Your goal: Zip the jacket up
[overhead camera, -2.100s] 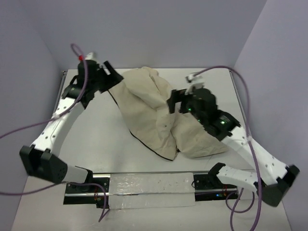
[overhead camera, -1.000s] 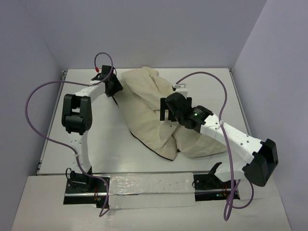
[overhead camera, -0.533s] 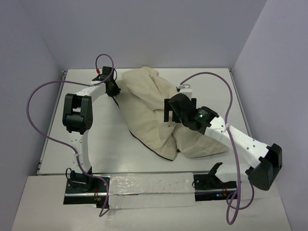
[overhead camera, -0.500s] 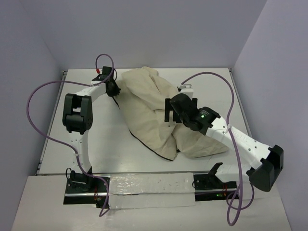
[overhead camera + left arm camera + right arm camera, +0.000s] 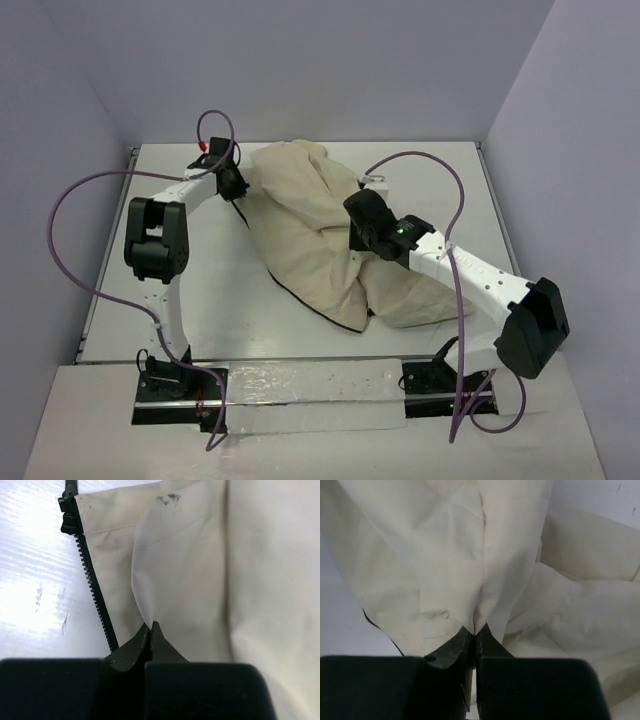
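jacket: one, crumpled on table
left claw: pinching jacket's edge; jacket at 3 o'clock
right claw: pinching jacket fold beneath it
claws: two

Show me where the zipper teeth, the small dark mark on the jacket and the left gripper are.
zipper teeth (image 5: 94, 585), left wrist view, midway along the dark tooth row.
dark mark (image 5: 167, 499), left wrist view, middle of the smudge.
left gripper (image 5: 150, 629), left wrist view, between its closed fingertips.

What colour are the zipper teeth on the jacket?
Black zipper teeth on the cream jacket; clearest in the left wrist view.
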`<state>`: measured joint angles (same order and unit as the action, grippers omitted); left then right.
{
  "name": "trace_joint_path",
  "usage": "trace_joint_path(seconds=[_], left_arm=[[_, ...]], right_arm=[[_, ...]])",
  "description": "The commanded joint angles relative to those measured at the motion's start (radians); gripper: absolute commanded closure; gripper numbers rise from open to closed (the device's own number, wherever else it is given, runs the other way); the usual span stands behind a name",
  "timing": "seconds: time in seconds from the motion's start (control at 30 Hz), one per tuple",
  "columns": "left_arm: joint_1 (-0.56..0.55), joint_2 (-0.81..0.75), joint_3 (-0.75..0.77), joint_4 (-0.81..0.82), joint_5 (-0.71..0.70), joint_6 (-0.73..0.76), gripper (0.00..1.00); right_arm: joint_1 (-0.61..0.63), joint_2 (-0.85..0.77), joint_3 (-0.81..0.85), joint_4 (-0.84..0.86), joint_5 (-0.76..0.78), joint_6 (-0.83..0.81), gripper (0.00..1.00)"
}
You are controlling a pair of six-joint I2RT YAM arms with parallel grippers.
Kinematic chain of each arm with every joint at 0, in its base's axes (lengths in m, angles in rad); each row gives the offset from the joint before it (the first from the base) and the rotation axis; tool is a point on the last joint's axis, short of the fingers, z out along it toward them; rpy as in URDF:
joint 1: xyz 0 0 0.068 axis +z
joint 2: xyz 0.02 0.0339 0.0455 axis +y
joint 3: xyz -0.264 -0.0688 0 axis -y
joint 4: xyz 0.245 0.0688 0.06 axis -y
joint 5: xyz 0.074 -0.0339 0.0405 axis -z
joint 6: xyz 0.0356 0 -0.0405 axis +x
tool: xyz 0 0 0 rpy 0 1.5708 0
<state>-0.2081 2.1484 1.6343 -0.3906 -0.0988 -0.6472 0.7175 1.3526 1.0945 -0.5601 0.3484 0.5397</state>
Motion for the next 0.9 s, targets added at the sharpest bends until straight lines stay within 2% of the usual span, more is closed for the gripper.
trace_joint_path(seconds=[0.0,0.13,0.27,0.47,0.6,0.77,0.87], left_arm=[[0.001,-0.202,0.012,0.002,0.022,0.037,1.0],[0.014,-0.347,0.083,-0.019,0.036,0.081,1.0],[0.036,-0.453,0.283,-0.048,0.091,0.071,1.0],[0.036,-0.508,0.563,-0.053,0.128,0.051,1.0],[0.036,-0.485,0.679,-0.002,0.183,-0.005,1.0],[0.009,-0.409,0.627,0.052,0.289,-0.086,1.0],[-0.05,-0.391,0.483,0.12,0.301,-0.099,1.0]], right_arm=[[-0.045,-0.035,0.12,0.061,0.006,-0.069,1.0],[-0.069,-0.131,0.2,0.003,0.014,-0.133,1.0],[-0.07,-0.225,0.321,-0.085,-0.012,-0.162,1.0],[-0.069,-0.28,0.546,-0.258,-0.026,-0.101,1.0],[-0.071,-0.3,0.637,-0.311,0.01,-0.059,1.0],[-0.107,-0.369,0.461,-0.309,0.222,-0.025,1.0],[-0.217,-0.414,0.284,-0.289,0.247,0.001,1.0]])
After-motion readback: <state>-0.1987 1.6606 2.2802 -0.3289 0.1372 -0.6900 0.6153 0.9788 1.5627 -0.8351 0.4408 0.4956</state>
